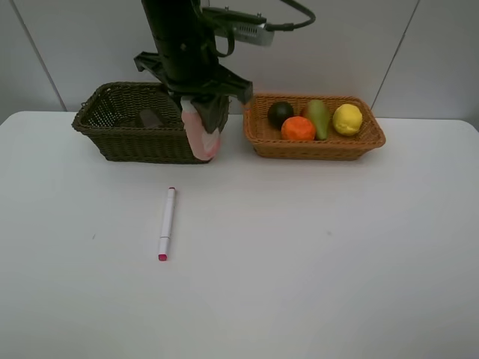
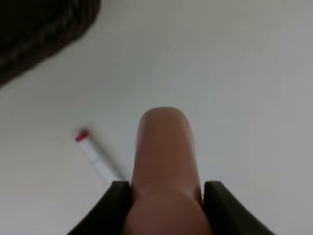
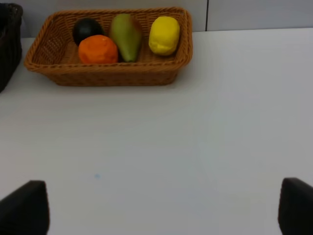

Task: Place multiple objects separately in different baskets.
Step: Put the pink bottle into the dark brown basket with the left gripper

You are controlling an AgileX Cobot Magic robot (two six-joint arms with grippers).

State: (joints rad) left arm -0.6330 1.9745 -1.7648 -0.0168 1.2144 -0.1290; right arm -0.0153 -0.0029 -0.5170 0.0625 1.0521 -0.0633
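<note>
the left gripper (image 2: 166, 205) is clenched on a pink bottle (image 1: 203, 134), holding it just above the near right corner of the dark wicker basket (image 1: 112, 120), which stands at the far edge of the white table (image 1: 314, 254), left of the middle. in the left wrist view the bottle (image 2: 165, 161) juts out between the two black fingers (image 2: 115, 208), which press its sides near one end. it looks like smooth, light plastic, probably stiff enough to take a firm squeeze but slick, so a hold across the body near the middle seems safer than one near an end. something dark lies on the floor of the dark basket, too dim to name.

the orange-tan basket (image 1: 262, 134) sits just beside the dark one along the same far edge, right of the middle, and holds a dark green round fruit (image 1: 280, 113), an orange (image 1: 298, 129), a green pear (image 1: 317, 117) and a yellow bell pepper, packed side by side.

the white marker with a pink cap (image 1: 167, 224) lies flat on the bare table, well apart from both baskets, towards the middle and left of centre, pink end nearest the front edge. it is thin, light, rigid and round, so it would likely roll if nudged; pinching across the barrel at mid-length, with the fingers set square to its long axis, looks best.

the right gripper (image 3: 161, 208) is released, its fingertips wide apart over bare table, well short of the orange-tan basket.
</note>
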